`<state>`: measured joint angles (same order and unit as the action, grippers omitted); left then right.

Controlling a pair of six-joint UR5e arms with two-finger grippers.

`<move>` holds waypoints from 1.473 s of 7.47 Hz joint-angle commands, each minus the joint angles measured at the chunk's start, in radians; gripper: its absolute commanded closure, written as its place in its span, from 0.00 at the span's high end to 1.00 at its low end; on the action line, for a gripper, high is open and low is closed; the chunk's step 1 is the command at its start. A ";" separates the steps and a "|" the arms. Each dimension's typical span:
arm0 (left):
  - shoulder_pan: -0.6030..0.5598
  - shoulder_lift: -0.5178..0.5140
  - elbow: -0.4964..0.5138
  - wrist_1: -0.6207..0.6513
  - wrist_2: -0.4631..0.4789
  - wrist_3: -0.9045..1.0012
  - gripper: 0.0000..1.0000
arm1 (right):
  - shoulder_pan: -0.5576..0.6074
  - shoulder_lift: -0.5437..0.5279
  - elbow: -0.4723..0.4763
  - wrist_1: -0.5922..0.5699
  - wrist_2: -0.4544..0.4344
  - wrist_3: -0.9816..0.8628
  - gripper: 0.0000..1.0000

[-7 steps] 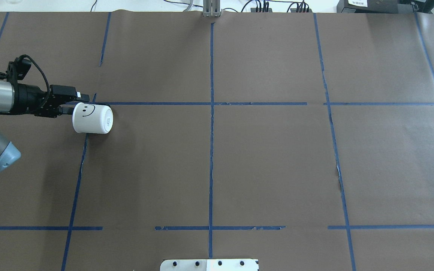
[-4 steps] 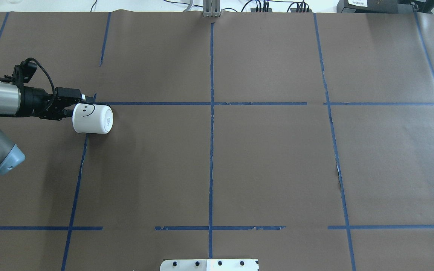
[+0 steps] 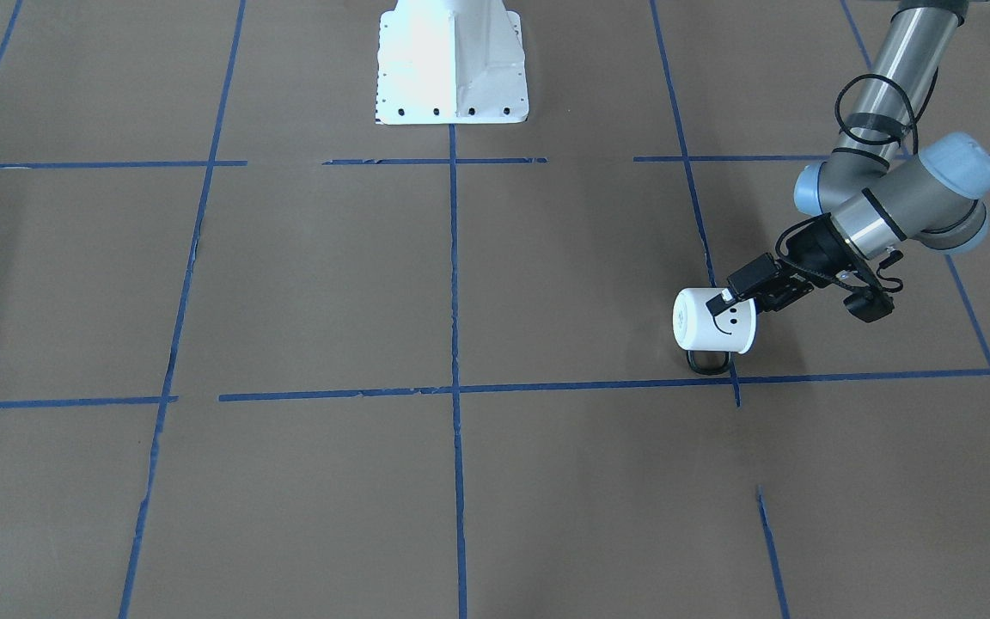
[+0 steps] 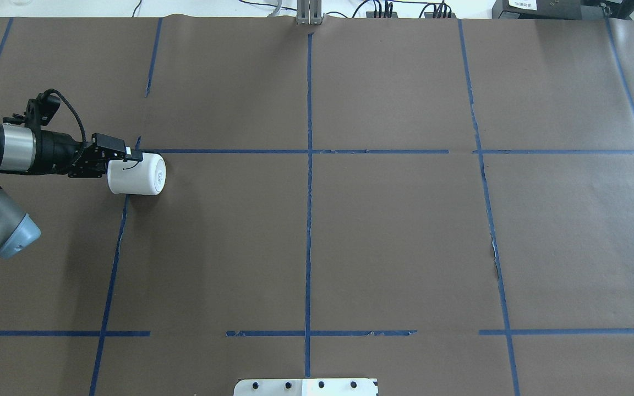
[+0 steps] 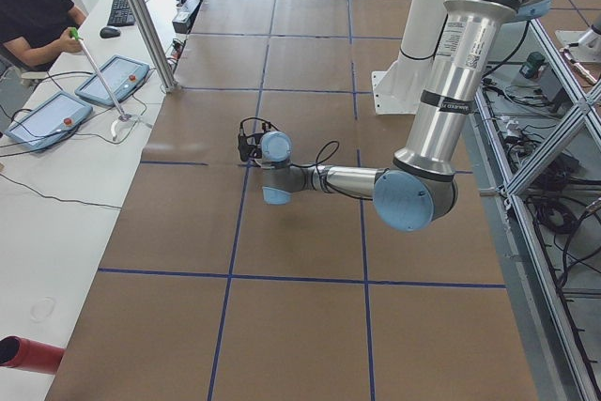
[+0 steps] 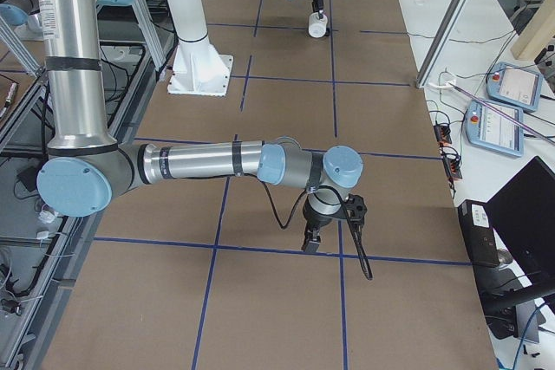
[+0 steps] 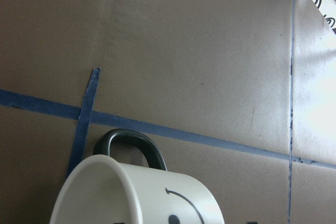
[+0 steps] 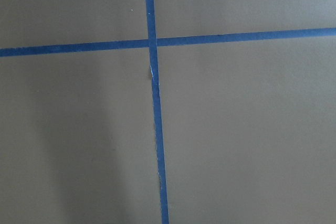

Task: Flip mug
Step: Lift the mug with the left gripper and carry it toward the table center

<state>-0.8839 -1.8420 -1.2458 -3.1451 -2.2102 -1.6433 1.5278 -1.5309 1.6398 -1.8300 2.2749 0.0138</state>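
The white mug point(image 4: 136, 174) lies on its side at the table's left, base to the right, its smiley turned up toward my wrist. Its black loop handle point(image 3: 708, 364) rests on the paper on the operators' side. My left gripper point(image 4: 125, 157) reaches in slanting down from the left at the mug's mouth end; one finger point(image 3: 725, 297) lies over the mug's upper wall and the other is hidden, so it looks open around the rim. The left wrist view shows the mug point(image 7: 142, 198) and handle point(image 7: 131, 142) close below. My right gripper point(image 6: 312, 243) hangs over a tape crossing; it is open.
Brown paper with blue tape lines point(image 4: 309, 151) covers the table. The white robot base plate point(image 3: 450, 60) stands at mid-table on my side. Tablets and cables lie on the operators' bench point(image 6: 507, 110) beyond the far edge.
My left gripper has slid right and turned at the wrist, so its finger now covers part of the smiley. The mug has barely shifted.
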 commanded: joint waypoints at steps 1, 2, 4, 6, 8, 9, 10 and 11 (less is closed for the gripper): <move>0.000 0.000 -0.024 0.000 -0.005 -0.019 0.22 | 0.000 0.000 0.000 0.000 0.000 0.000 1.00; -0.001 0.000 -0.053 0.002 -0.009 -0.067 0.03 | 0.000 0.000 0.000 0.000 0.000 0.000 1.00; -0.001 0.000 -0.133 0.019 -0.132 -0.195 0.00 | 0.000 0.000 0.000 0.000 0.000 0.000 1.00; -0.013 -0.019 -0.174 0.049 -0.178 -0.248 0.00 | 0.000 0.000 0.000 0.000 0.000 0.000 1.00; -0.012 -0.080 -0.280 0.286 -0.165 -0.233 0.00 | 0.000 0.000 0.000 0.000 0.000 0.000 1.00; -0.009 -0.117 -0.308 0.368 -0.134 -0.202 0.00 | 0.000 0.000 0.000 0.000 0.000 0.000 1.00; -0.003 -0.149 -0.332 0.452 -0.105 -0.119 0.00 | 0.000 0.000 0.000 0.000 0.000 0.000 1.00; 0.017 -0.184 -0.395 0.612 -0.056 -0.025 0.00 | 0.000 0.000 0.000 0.000 0.000 0.000 1.00</move>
<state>-0.8844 -1.9823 -1.5780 -2.7003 -2.3172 -1.7717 1.5278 -1.5309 1.6399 -1.8300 2.2749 0.0138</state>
